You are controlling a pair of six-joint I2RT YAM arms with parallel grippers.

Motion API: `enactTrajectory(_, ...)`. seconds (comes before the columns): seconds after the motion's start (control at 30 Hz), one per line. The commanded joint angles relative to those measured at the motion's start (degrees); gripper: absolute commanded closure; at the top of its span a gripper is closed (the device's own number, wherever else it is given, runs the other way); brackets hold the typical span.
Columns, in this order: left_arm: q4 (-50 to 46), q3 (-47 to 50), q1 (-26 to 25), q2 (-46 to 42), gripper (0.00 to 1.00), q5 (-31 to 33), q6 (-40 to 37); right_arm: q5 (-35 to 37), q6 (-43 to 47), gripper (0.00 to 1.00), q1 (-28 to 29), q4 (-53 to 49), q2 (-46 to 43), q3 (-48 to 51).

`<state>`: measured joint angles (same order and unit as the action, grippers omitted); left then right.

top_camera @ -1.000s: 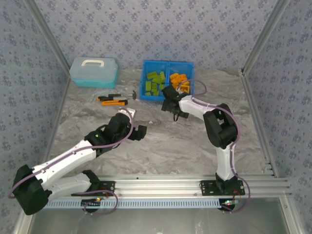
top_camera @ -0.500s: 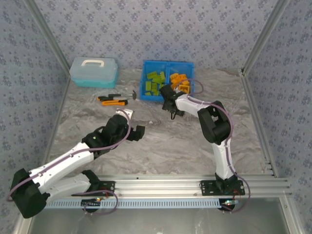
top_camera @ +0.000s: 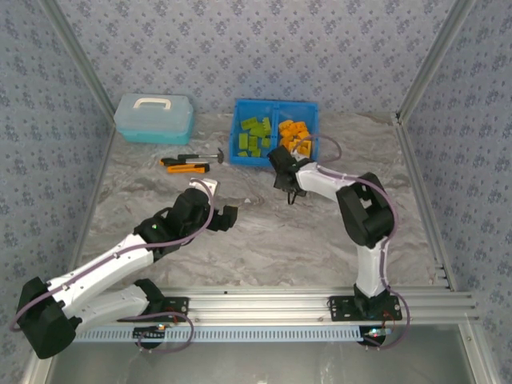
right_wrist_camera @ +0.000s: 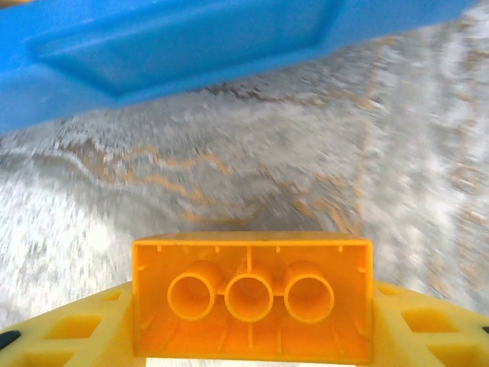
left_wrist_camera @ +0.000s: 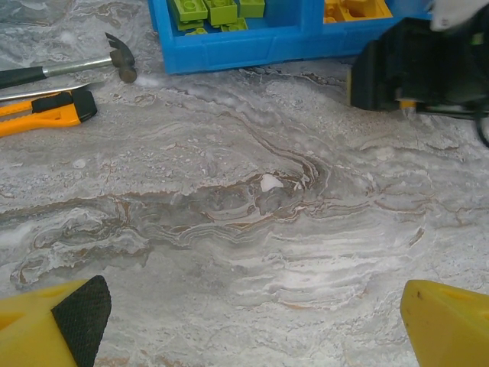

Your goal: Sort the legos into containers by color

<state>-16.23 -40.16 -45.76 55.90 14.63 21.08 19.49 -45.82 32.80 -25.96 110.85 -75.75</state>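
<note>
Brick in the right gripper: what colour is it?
The brick is orange; the right wrist view shows it best.

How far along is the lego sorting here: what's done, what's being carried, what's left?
Mostly done: green bricks lie in the left compartment of the blue bin, orange bricks in the right. In hand: the right gripper clamps one orange brick in its fingers, just short of the bin's front wall. Left: dropping it into the orange side. The top view shows no loose bricks on the table; the left gripper hangs open.
</note>
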Motion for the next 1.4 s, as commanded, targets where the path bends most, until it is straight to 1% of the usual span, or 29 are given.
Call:
enactTrajectory(0.0,2.2,0.6,0.3,-1.5,0.01,0.8,0.7,4.0,3.1,0.45,1.6,0.3,-9.8,2.9)
enactTrajectory(0.1,4.7,1.2,0.3,-3.1,0.01,-1.7,-0.5,5.0,7.4,0.43,1.4,2.8,-15.3,3.3)
enactTrajectory(0.2,9.0,2.4,0.3,-5.4,0.01,-6.8,-2.5,4.6,12.2,0.42,-0.9,4.8,-15.1,-0.5)
enactTrajectory(0.3,10.5,2.8,0.1,-7.6,0.01,-8.2,-2.9,3.0,14.2,0.42,-4.5,2.3,-9.7,-8.8)
enactTrajectory(0.47,9.1,2.9,0.1,-10.6,0.01,-9.0,-3.7,-3.0,16.1,0.41,-9.7,-0.1,2.1,-23.5)
enactTrajectory(0.57,8.7,3.2,0.0,-12.3,0.01,-8.9,-3.9,-3.8,16.9,0.41,-11.2,-4.7,10.3,-33.9)
enactTrajectory(0.67,7.7,3.2,0.0,-13.1,0.01,-8.3,-4.1,-2.9,18.0,0.38,-11.8,-11.5,17.6,-44.8)
enactTrajectory(0.7,7.1,3.0,0.0,-13.2,0.01,-7.9,-4.1,-2.8,18.2,0.36,-11.7,-12.8,19.3,-47.2)
enactTrajectory(0.77,5.7,2.6,0.0,-13.0,0.01,-5.9,-3.7,-2.8,18.3,0.27,-11.8,-14.3,21.6,-50.9)
enactTrajectory(0.87,4.4,2.0,0.0,-12.6,0.01,-5.5,-4.2,-2.2,17.2,0.17,-11.9,-15.9,22.2,-53.5)
enactTrajectory(0.97,4.5,2.1,0.0,-12.7,0.01,-5.4,-4.1,-2.0,17.5,0.12,-11.9,-16.1,21.1,-54.3)
enactTrajectory(1.1,4.9,1.9,0.0,-12.7,0.01,-4.7,-4.7,-2.0,18.6,0.12,-11.8,-17.3,18.1,-54.6)
enactTrajectory(1.17,5.0,2.0,0.0,-12.7,0.01,-3.0,-5.7,-1.7,19.4,0.12,-11.7,-17.2,14.4,-51.7)
enactTrajectory(1.2,5.0,2.0,0.0,-12.7,0.01,-1.7,-5.9,-1.5,19.8,0.11,-11.5,-16.7,12.1,-49.3)
enactTrajectory(1.27,5.6,2.4,0.0,-12.7,0.01,3.3,-6.8,-1.2,20.7,0.10,-11.2,-12.5,4.5,-39.3)
enactTrajectory(1.3,6.3,2.7,0.0,-12.6,0.01,6.6,-7.4,-1.4,21.1,0.08,-11.2,-9.6,-0.2,-33.5)
enactTrajectory(1.37,8.1,4.5,0.2,-12.5,0.01,16.2,-7.1,-1.7,22.5,0.05,-11.1,-0.7,-11.3,-18.4)
